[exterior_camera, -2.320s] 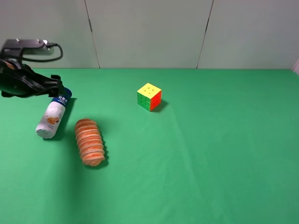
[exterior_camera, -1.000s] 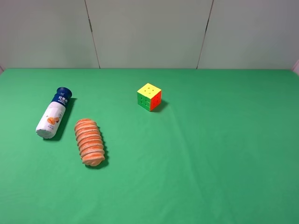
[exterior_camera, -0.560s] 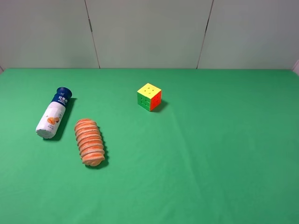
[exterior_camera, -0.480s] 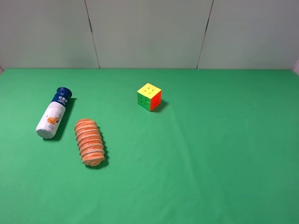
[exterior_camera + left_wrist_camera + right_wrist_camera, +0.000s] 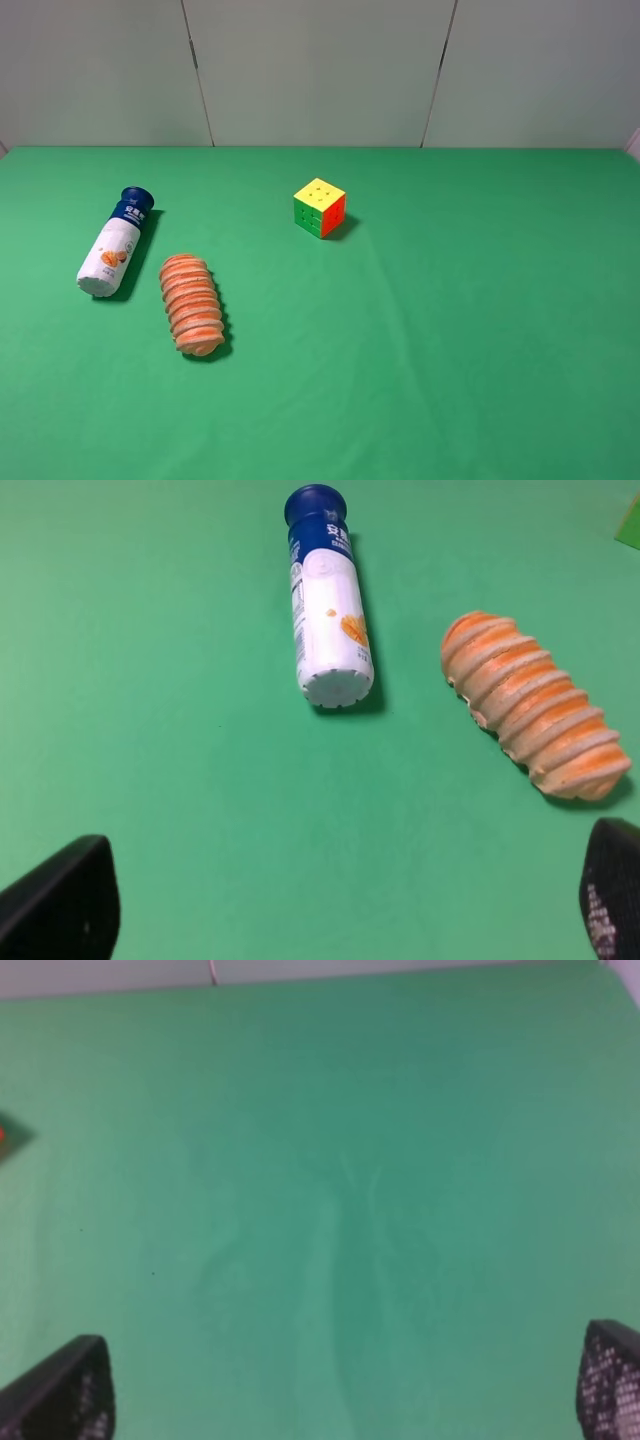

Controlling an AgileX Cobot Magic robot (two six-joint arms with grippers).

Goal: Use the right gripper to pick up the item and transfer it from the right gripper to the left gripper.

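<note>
While I look down from the high camera, I count three things on the green desk (image 5: 450, 330): one item (image 5: 114, 243), one orange ribbed roll (image 5: 191, 303) and one multicoloured puzzle cube (image 5: 320, 207). I have two hands, and neither of them shows in this high view. My left hand (image 5: 340, 905) appears only in its wrist camera, as two dark fingertips (image 5: 65, 900) at the two lower corners of the picture, wide apart; it is spread open, it holds nothing and it touches nothing. My right hand (image 5: 345, 1385) shows in the same way in its own wrist camera, the fingertips (image 5: 610, 1375) far from each other, fully released and empty, above bare green cloth; at one edge of that picture a small corner of the cube is visible. The item lies on its side on the left part of the desk, its dark blue cap pointing toward the back wall (image 5: 320, 70) and its white bottom toward the front. It is apart from both hands. The orange roll lies near the item, on its right and a little more to the front, not touching it. The cube stands well apart from both, near the middle of the desk.
</note>
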